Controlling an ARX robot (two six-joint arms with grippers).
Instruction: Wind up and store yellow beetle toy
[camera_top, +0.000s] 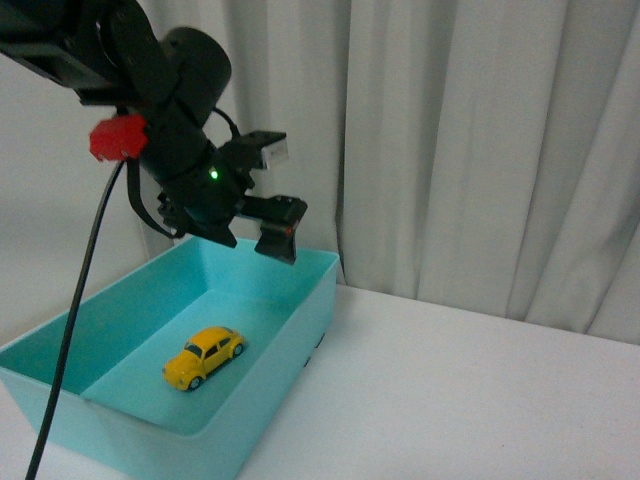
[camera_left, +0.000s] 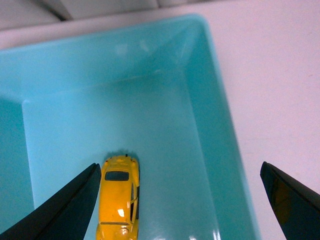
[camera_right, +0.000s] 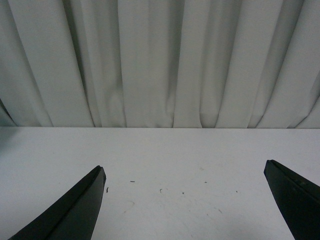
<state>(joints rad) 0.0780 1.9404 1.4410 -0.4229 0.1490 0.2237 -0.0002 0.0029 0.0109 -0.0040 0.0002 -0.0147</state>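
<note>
Your toy car (camera_top: 204, 357) already sits stored in the left-hand bin (camera_top: 262, 400), with the left gripper (camera_top: 272, 196) released and empty above it and the right gripper (camera_right: 185, 200) spread wide over bare table (camera_right: 165, 150).

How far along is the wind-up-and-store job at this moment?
Storing looks done: the yellow beetle toy sits on the floor of the teal bin. The left hand hangs open above it, holding nothing. The right hand is open over the bare table. Winding cannot be confirmed.

Right hand (camera_right: 182, 200) spread, white table (camera_right: 165, 155), curtain (camera_right: 160, 60)
</note>
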